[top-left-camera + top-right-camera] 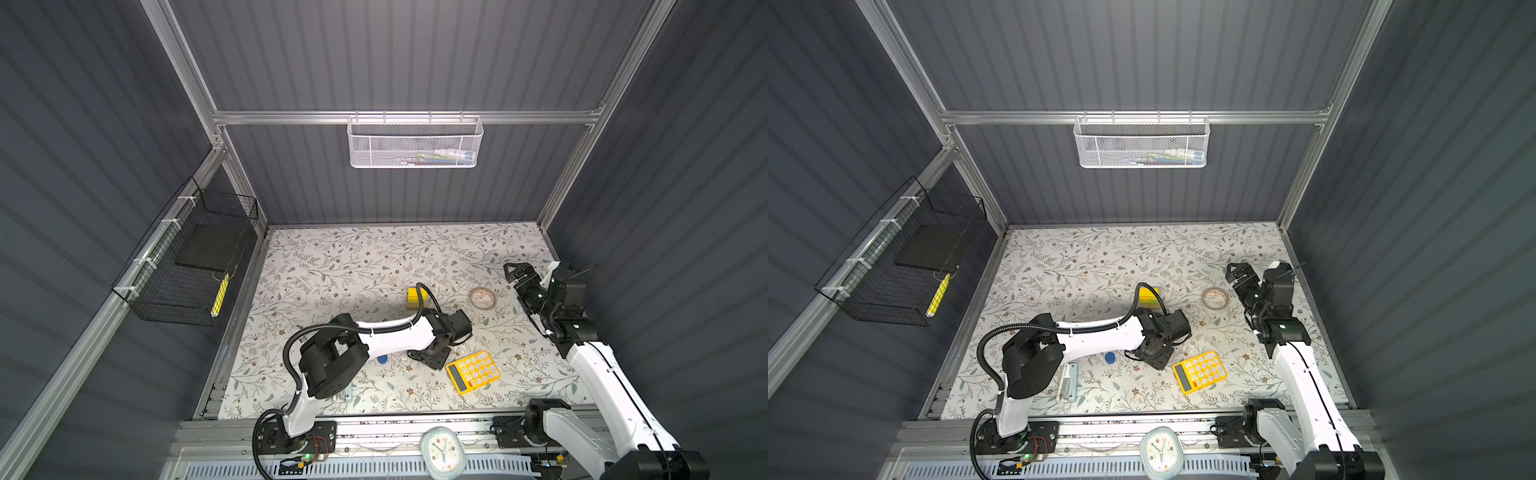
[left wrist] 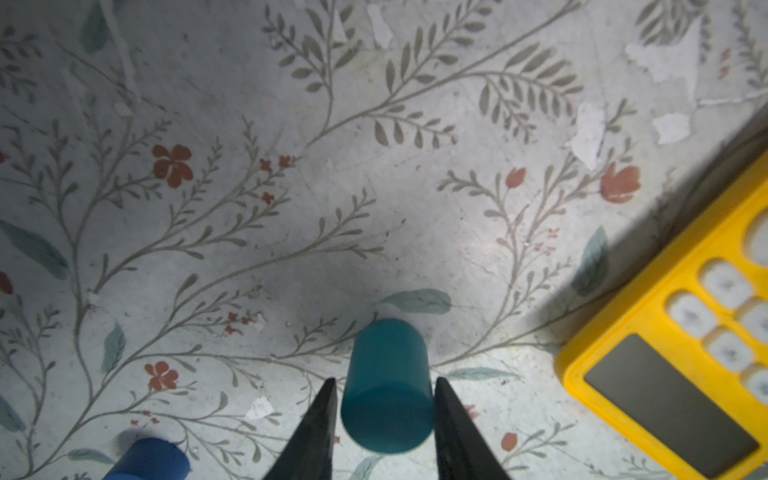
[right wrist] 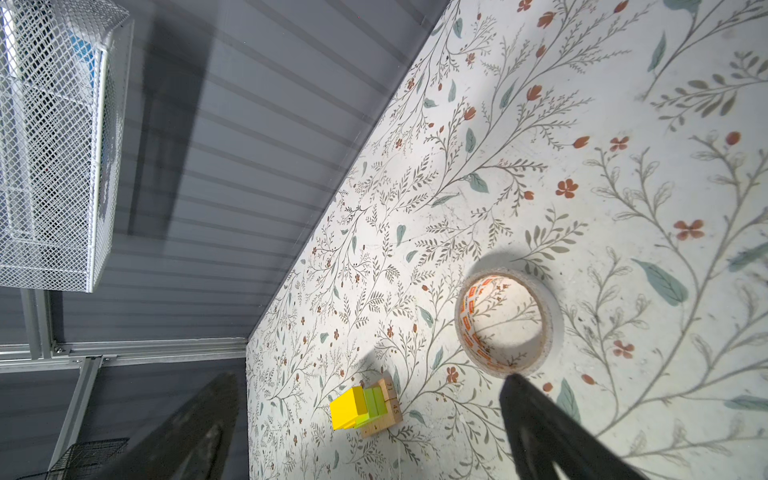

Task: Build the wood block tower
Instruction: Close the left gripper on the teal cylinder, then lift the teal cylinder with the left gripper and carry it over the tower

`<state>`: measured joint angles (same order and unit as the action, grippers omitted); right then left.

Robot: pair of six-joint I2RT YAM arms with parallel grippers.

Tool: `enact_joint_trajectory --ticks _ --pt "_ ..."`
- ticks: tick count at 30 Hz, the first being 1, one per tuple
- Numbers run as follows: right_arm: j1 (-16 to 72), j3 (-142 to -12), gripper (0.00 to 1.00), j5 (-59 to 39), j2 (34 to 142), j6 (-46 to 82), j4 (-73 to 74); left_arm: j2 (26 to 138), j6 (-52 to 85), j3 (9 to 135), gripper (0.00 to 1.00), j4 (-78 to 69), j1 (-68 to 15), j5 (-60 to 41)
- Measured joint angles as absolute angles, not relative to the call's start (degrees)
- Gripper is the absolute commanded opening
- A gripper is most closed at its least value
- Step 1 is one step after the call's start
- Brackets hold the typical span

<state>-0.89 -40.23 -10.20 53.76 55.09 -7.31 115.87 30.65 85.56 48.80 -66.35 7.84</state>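
Yellow and lime blocks stacked on tan bars: tower (image 1: pixel 417 297) near middle of table (image 1: pixel 332 266), visible in both top views and from right wrist, standing clear of both arms. Left gripper (image 2: pixel 384 380) low over table, just beside calculator (image 2: pixel 685 353), jaws parted narrowly round upright teal-blue cylinder (image 2: pixel 386 361). One finger (image 2: pixel 453 428) right at cylinder's side, sliver of table showing between other finger and cylinder, so no pinch. Cylinder hidden under gripper in both top views. Second cylinder (image 1: pixel 1109 357), darker blue, upright on table near left gripper, well apart from tower, also seen at edge of left wrist view. Right gripper (image 1: pixel 517 272) held above table near right wall, jaws wide apart, nothing between them. Tape (image 1: pixel 482 298) flat on table between tower and right gripper.
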Motion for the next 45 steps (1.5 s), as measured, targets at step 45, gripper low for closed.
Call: enact_joint_trajectory --ticks 45 --pt "-1.5 -40.2 0.99 -11.4 54.3 55.0 -6.9 113.9 19.9 113.8 0.19 65.0 -53.5 11.1"
